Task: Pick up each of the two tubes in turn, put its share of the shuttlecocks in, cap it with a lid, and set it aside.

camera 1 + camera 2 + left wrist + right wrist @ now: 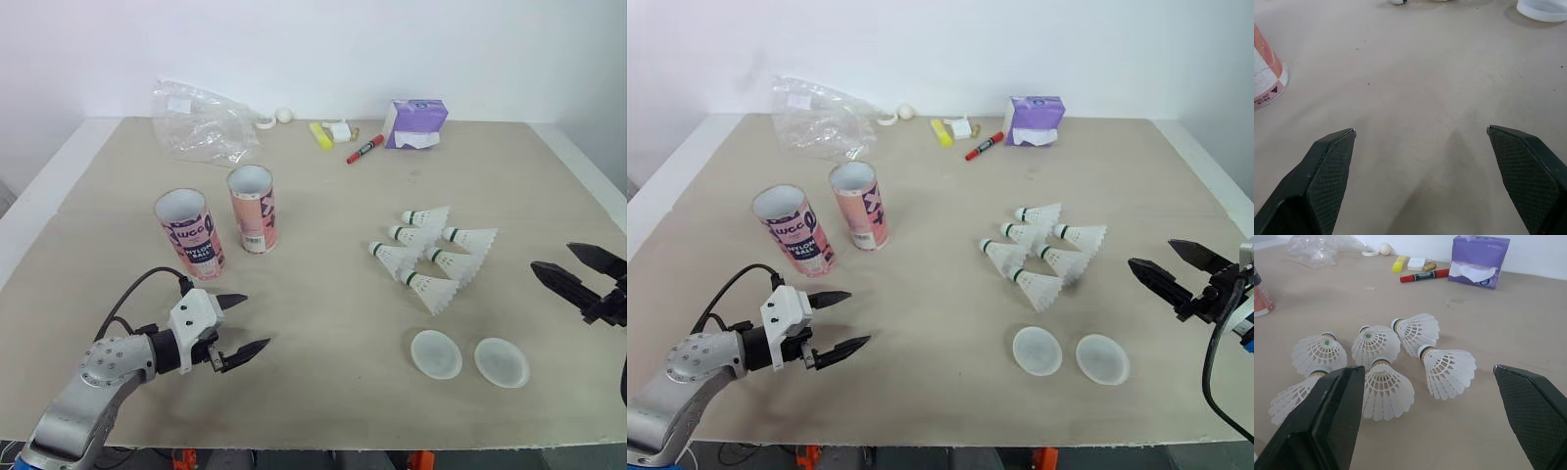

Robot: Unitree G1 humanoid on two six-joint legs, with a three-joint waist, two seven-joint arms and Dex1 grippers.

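Left claw [257, 320] spread, empty, over near-left tabletop [323, 284]. Right claw [552, 257] spread, empty, right of shuttlecocks [431, 259]. Tubes [190, 233] upright, open, left. Lids [436, 353] near-right, flat.

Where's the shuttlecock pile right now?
In the head views the shuttlecock pile lies on the table's right half, just beyond the two white lids and left of the open right gripper; the two tubes stand well off to its left.

Head eyes overlook the table [323, 294]; right wrist closely faces shuttlecocks [1376, 346].
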